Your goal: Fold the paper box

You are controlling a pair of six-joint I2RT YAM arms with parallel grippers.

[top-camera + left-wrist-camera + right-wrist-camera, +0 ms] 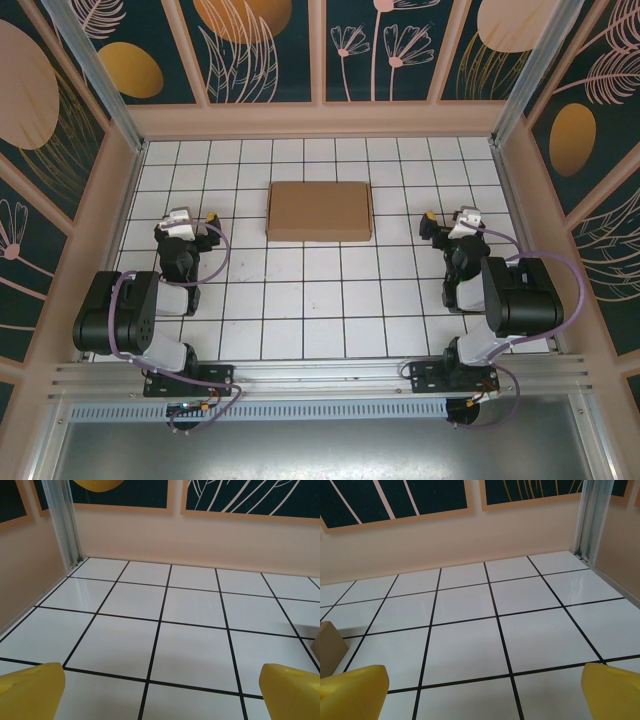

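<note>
Top external, left gripper (pixel 208 224): its jaws are standing apart and gripping nothing, at the left middle of the frame, over bare tiles.
Left wrist, left gripper (pixel 161 694): its yellow fingertips (pixel 30 692) are sitting in the two lower corners, wide apart, with bare tile between them.
Top external, right gripper (pixel 432 226): its jaws are also standing apart and empty, at the right middle of the frame.
Right wrist, right gripper (pixel 482 692): its yellow pads (pixel 612 690) are showing in both lower corners, spread wide over bare tile.
Arms: the left arm (pixel 125 310) and the right arm (pixel 515 295) are bending back toward their bases at the lower edge.
Paper box (pixel 320 210): it is lying closed, with its brown top face flat, at the upper centre of the top external view, well apart from both grippers. One corner (pixel 329 647) is poking in at the lower left edge of the right wrist view.
Box contents: the top is covering the inside, so I cannot tell what is lying in it.
Tiled table (pixel 300 300): white tiles with black lines are carrying the box.
Walls (pixel 260 40): dark panels with leaf drawings are enclosing the table.
</note>
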